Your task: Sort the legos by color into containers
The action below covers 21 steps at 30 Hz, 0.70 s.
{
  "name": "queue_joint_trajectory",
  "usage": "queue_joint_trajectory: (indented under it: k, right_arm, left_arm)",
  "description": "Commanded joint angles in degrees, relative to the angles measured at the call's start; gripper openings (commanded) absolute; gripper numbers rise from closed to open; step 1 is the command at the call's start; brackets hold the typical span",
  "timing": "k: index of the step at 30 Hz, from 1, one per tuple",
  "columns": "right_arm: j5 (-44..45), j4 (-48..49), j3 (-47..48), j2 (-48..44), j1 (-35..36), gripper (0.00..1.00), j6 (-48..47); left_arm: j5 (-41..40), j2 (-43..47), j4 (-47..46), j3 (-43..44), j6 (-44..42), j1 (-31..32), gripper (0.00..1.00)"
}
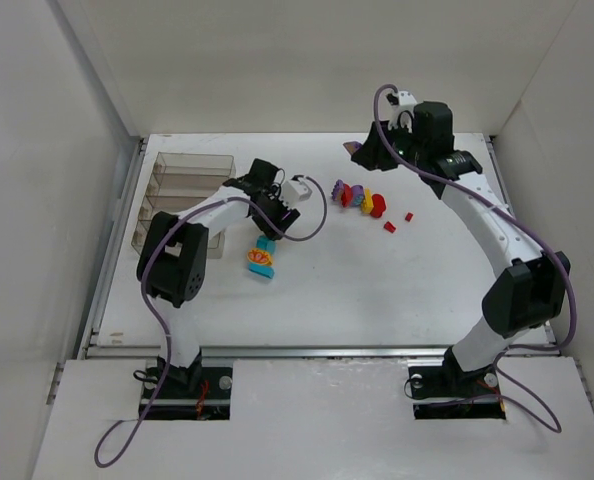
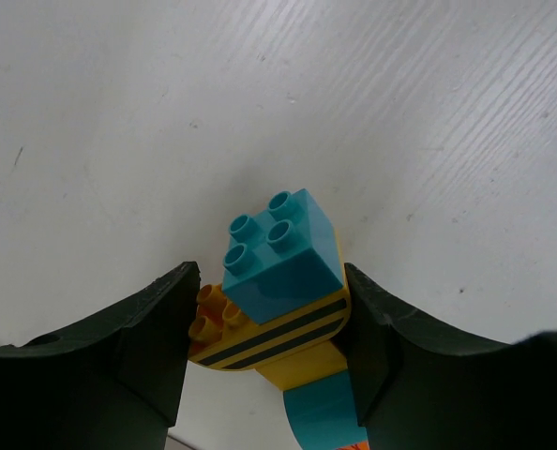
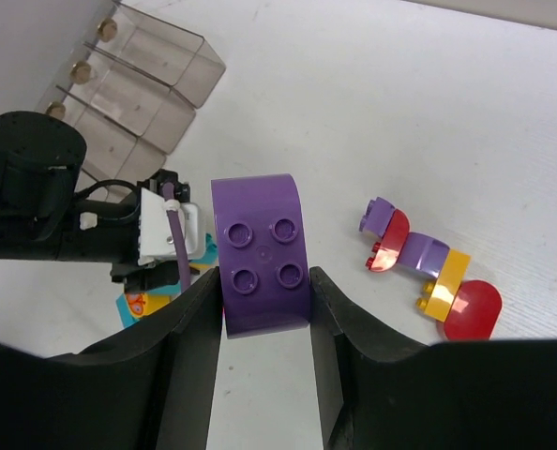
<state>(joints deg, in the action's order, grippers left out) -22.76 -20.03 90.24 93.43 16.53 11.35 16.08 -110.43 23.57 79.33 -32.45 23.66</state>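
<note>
Purple brick [image 3: 260, 253] sitting pinched in right gripper [image 3: 263, 295], raised over far side of table [image 1: 397, 290], well apart from tray [image 1: 182, 165]. Cyan-yellow cluster [image 2: 278, 291] lying nearer tray, left gripper [image 2: 271, 323] pressing both its sides. Judging: carrying brick high over left arm, releasing low inside one compartment, avoiding bounce-out

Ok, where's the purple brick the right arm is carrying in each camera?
Top external: the purple brick is a small sliver just right of centre, in the upper part of the picture.
Left wrist: not in it.
Right wrist: dead centre, pinched in the right claw.
Shared landmark: the cyan-and-yellow cluster, which sits at lower centre in the left wrist view and peeks out at lower left in the right wrist view.
</note>
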Motion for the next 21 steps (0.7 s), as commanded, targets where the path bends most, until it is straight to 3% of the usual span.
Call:
queue_joint_trajectory:
  k: [1,6,9,15,16,20,21]
  right_arm:
    - [1.5,-0.6,0.4,-1.3,0.3,0.00,-2.2]
    - [-5.0,-6.9,3.4,0.5,0.3,0.00,-9.8]
    - [-8.0,-9.9,6.6,2.5,0.3,0.00,-12.1]
    - [-11.2,-9.8,7.1,2.5,0.3,0.00,-12.1]
    - [-11.2,-9.8,7.1,2.5,0.3,0.00,-12.1]
    - [-13.7,-13.0,9.2,3.8,0.3,0.00,-12.1]
    - [-14.3,-13.0,9.3,4.3,0.9,0.00,-12.1]
  left_arm:
    - [1.8,1.3,-1.3,0.3,1.4,0.5,0.44]
    - [8.1,6.3,-1.3,1.6,-1.3,0.5,0.58]
    - [9.8,9.7,-2.8,1.1,-5.5,0.5,0.82]
    - [12.4,13.8,-3.4,1.1,-13.7,1.0,0.86]
    - [12.9,14.7,-4.0,1.6,-15.3,1.0,0.92]
    - [17.3,22.0,-9.8,-1.4,-26.6,1.0,0.95]
    - [17.8,25.2,-11.2,-2.5,-34.4,1.0,1.00]
